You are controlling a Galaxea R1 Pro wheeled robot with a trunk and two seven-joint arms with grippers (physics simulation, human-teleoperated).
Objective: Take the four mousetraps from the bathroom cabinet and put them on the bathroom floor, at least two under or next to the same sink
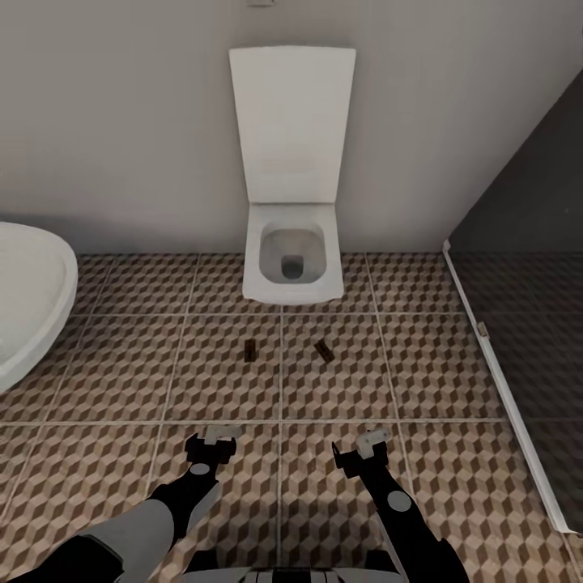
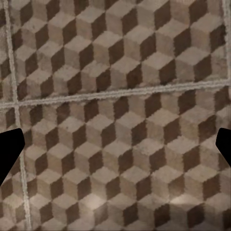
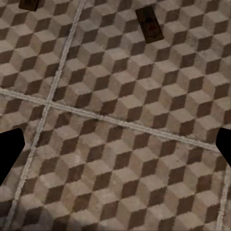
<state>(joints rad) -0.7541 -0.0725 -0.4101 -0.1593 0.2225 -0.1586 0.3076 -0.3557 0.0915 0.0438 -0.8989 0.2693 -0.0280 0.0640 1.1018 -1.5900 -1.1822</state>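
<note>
Two mousetraps lie flat on the cube-patterned bathroom floor in front of the toilet: one mousetrap to the left, the other mousetrap to the right and turned at an angle. The right wrist view shows the same pair, one mousetrap in full and the other cut by the frame edge. My left gripper hangs open over bare tiles, short of the traps. My right gripper is also open and empty. In both wrist views the dark fingertips stand wide apart over the floor. A sink is in sight at the left.
A white toilet with its lid raised stands against the back wall. A rounded white sink juts in at the left. A dark glass shower screen with a white sill runs along the right.
</note>
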